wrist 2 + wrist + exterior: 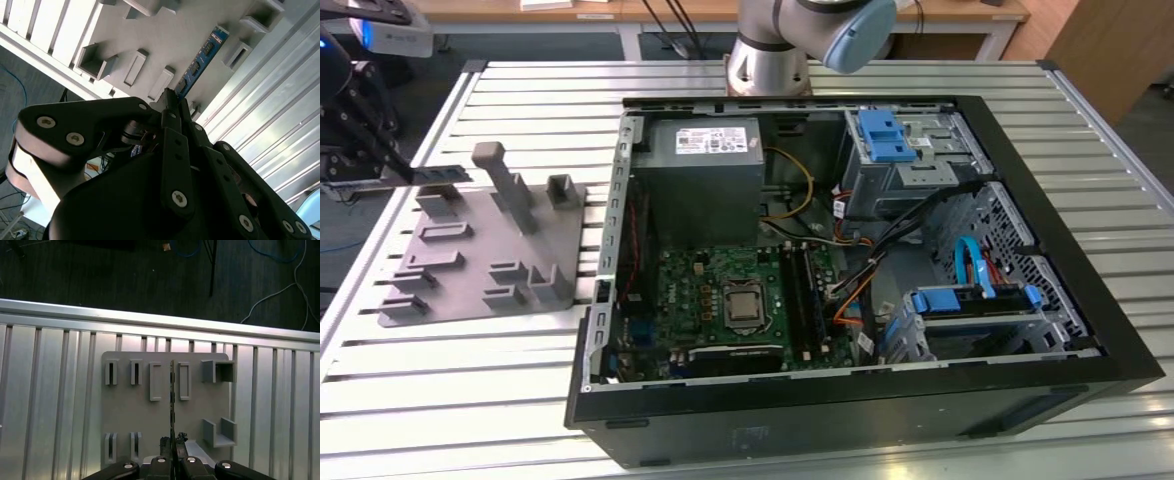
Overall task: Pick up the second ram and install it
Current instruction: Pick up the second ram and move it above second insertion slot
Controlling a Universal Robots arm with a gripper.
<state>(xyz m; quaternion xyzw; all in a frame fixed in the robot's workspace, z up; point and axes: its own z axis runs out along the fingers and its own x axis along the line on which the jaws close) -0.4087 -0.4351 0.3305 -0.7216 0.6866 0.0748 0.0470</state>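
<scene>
hand (172, 98) | pinched narrow on second ram (202, 58) | held over grey tray (127, 412) on slatted table (50, 390)

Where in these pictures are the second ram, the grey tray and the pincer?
second ram (202, 56), second wrist view, middle of the blue board.
grey tray (454, 290), exterior view, flat base.
pincer (172, 444), first wrist view, between its fingertips, shut on the second ram.

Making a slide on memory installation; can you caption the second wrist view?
Tool shut on the second ram, holding it over the grey moulded tray on the slatted table.
</scene>
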